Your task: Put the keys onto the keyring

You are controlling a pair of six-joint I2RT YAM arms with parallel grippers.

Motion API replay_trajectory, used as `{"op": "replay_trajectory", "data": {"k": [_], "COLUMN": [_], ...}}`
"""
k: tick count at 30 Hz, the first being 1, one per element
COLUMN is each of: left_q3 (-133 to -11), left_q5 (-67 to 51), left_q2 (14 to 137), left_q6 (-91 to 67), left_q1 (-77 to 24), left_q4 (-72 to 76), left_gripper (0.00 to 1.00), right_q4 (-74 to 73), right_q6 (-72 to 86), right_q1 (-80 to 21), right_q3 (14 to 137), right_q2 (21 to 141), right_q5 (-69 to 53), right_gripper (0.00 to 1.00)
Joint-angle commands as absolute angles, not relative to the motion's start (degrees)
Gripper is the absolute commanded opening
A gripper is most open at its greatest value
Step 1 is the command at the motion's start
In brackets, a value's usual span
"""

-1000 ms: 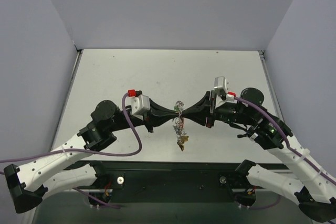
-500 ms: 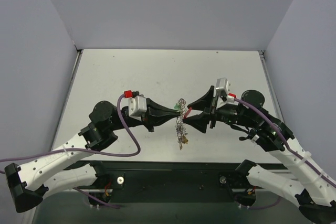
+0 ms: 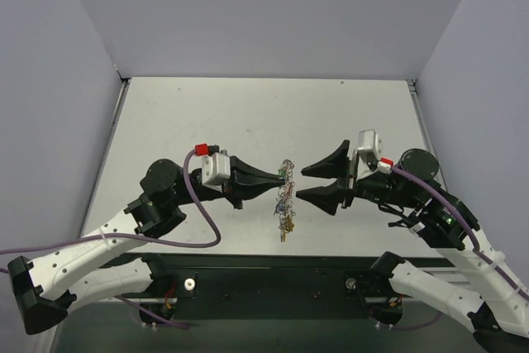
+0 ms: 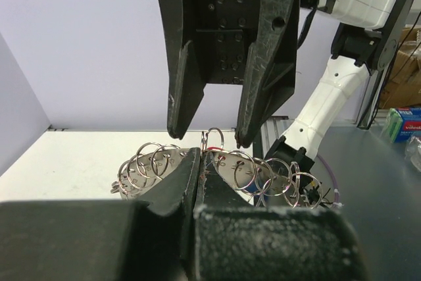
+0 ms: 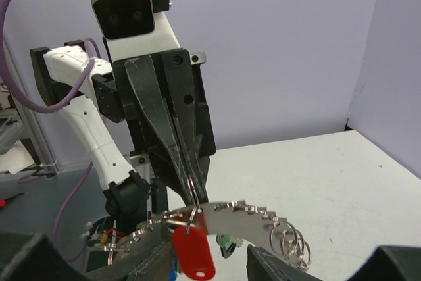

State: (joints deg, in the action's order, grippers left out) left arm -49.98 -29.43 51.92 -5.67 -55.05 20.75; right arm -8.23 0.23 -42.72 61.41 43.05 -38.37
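**A:** Silvery wire, that keyring (image 3: pixel 284 197). It hangs in the air between the two arms, above the table (image 3: pixel 248 113). The left gripper (image 3: pixel 278 179) has it pinched, jaws clamped tight on its rim.

**B:** And the right gripper (image 3: pixel 300 183)?

**A:** Jaws roughly half spread with nothing in them. The tips are just beside the ring, not touching it.

**B:** The keys?

**A:** A red-headed key (image 5: pixel 193 253) dangles from the rim in the right wrist view. Other coloured ones hang in the cluster below, too small to count.

**B:** Which step, then?

**A:** I judge it a handover between the grippers, with the ring presented and the right gripper free. The next move calls for closing the right gripper on the ring.
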Motion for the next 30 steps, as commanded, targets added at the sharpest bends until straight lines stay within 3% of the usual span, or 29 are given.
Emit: {"op": "replay_trajectory", "data": {"k": [1, 12, 25, 29, 30], "left_q3": [-53.96, -54.05, -54.75, -54.93, -55.19], "left_q5": [-31.64, -31.90, -33.92, -35.33, -35.68], "left_q2": [52.73, 53.09, 53.70, 53.96, 54.14], "left_q6": [-5.89, -5.89, -6.33, -6.50, -6.50], "left_q1": [-55.28, -55.28, -55.28, -55.28, -55.28], "left_q4": [24.78, 25.58, 25.05, 24.70, 24.61], "left_gripper": [0.00, 0.00, 0.00, 0.00, 0.00], "right_q4": [-3.52, -0.79, 1.04, 1.84, 1.93], "right_q6": [0.00, 1.49, 1.93, 2.46, 2.46], "right_q1": [-42.54, -42.54, -42.54, -42.45, -42.45], "right_q3": [65.21, 64.95, 64.34, 64.16, 64.07], "right_q2": [46.49, 49.57, 47.99, 47.55, 47.55], "right_q5": [-42.62, -44.12, -44.30, -44.56, -44.73], "right_gripper": [0.45, 0.24, 0.21, 0.16, 0.10]}}
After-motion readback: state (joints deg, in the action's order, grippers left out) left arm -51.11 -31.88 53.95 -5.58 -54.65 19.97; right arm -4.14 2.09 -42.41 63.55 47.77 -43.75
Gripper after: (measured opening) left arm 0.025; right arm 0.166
